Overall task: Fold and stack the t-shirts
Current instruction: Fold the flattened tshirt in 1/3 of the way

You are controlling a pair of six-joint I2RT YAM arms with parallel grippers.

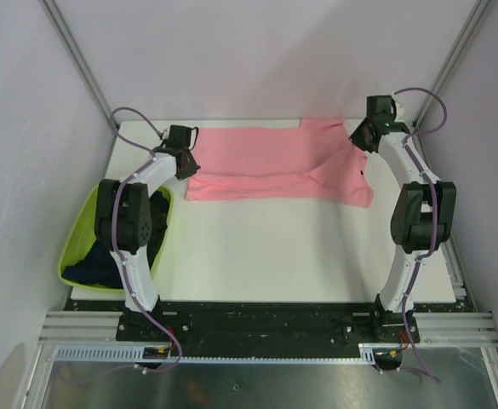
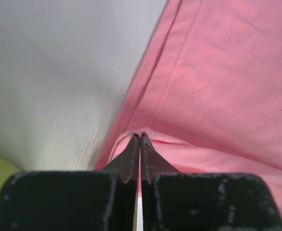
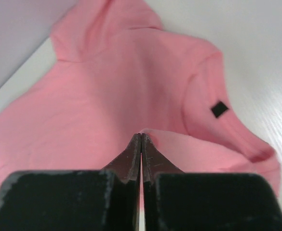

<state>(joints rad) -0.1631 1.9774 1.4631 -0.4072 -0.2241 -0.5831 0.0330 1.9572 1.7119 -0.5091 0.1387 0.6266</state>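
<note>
Top view: I'm gripping the salmon-pink tee (image 1: 266, 158) at both ends, along the far side of the table (image 1: 274, 256). My left gripper (image 1: 186, 167) is sitting at the tee's left edge, and my right gripper (image 1: 361, 138) is at the right end. The cloth is lying mostly flat, bunching at the right, with a crease running lengthwise. I can't tell whether one fold is already in. The dark tees (image 1: 95, 264) are lying heaped in the lime-green tub (image 1: 71, 243), left of the table. No stack is showing anywhere.

Left wrist: my fingers (image 2: 130, 156) are clenching a small ridge of pink cloth at the tee's edge, with white table just beside it.

Right wrist: my fingers (image 3: 153, 159) are clamping a raised pink fold near the collar. The small dark label (image 3: 220, 109) is showing to the right of the tips.

My read: we're sitting early in the job. I'm working the first tee mid-fold, and the dark ones and all the stacking are left.
</note>
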